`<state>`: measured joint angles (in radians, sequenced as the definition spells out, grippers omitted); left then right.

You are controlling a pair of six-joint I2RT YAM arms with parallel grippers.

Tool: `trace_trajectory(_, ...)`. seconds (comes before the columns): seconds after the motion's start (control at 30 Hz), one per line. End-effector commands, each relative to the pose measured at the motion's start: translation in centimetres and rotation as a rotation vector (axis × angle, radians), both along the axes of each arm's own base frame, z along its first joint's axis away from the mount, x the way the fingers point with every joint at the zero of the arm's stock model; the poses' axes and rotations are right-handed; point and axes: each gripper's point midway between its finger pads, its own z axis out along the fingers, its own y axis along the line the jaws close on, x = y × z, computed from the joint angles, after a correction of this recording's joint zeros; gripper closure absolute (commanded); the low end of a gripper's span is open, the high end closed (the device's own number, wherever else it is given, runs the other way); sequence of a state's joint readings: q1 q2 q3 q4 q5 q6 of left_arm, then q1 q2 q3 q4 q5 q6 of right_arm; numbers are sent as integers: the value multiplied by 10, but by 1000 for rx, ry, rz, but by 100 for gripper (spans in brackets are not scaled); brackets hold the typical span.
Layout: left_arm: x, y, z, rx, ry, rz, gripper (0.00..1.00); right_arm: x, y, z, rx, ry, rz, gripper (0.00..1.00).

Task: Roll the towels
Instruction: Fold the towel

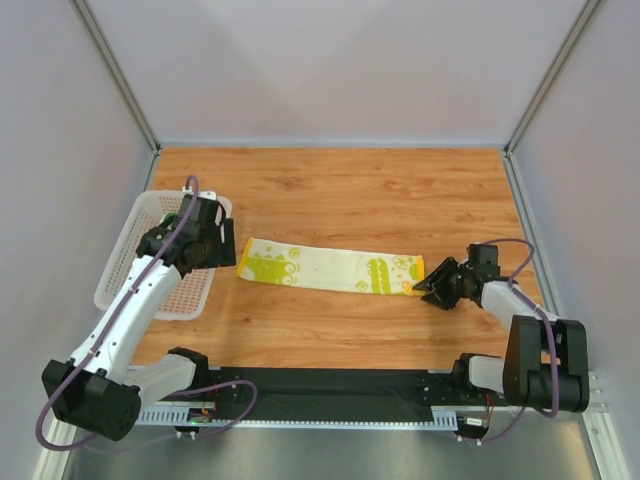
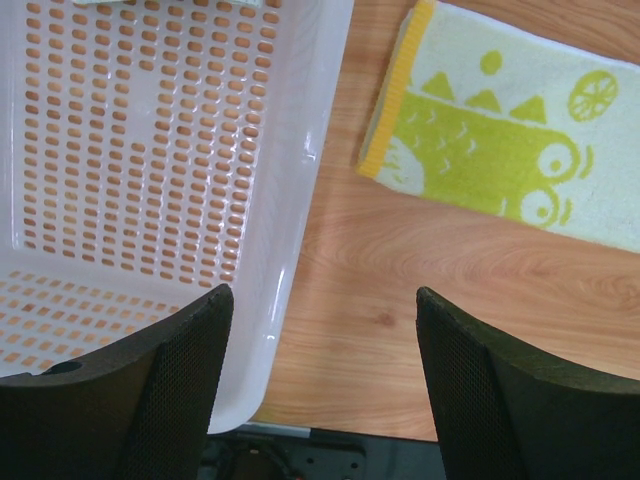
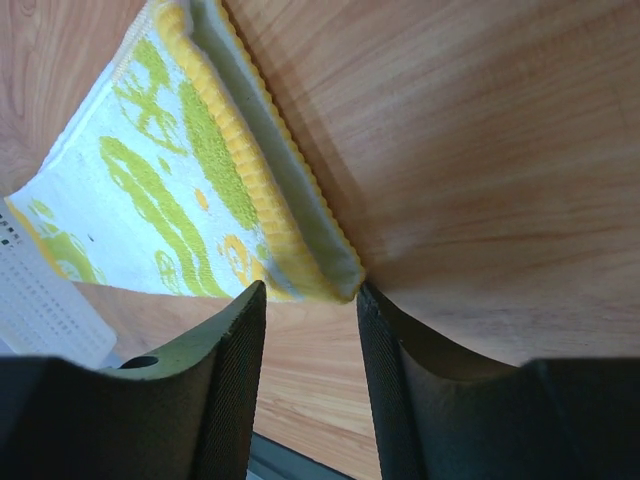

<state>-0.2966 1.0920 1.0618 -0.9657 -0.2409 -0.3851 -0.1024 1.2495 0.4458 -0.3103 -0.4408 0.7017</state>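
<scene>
A yellow and lime-green towel [image 1: 330, 268] lies flat on the wooden table as a long folded strip. Its left end shows in the left wrist view [image 2: 500, 150] and its right end in the right wrist view [image 3: 170, 170]. My right gripper [image 1: 428, 284] is low at the towel's right end. Its jaws stand a little apart, with the towel's yellow-edged corner just at the fingertips [image 3: 310, 290] and not pinched. My left gripper [image 1: 218, 252] hovers over the right rim of the basket, left of the towel. It is open [image 2: 325, 295] and holds nothing.
A white perforated plastic basket [image 1: 112, 275] sits at the table's left side, its right wall [image 2: 300, 180] under my left gripper. Grey walls close in the table on three sides. A black rail [image 1: 330, 385] with the arm bases runs along the near edge.
</scene>
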Motion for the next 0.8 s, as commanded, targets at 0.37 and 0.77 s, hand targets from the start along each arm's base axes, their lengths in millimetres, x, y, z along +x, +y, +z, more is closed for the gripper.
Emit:
trace_trajectory(0.37,7,5,2,-3,-20,2,20,9,-26,-12,-138,27,-19,95)
trace_trajectory(0.77,8,0,2,-25,-18,-10,21,22,-97,74,-488,-116,-202,100)
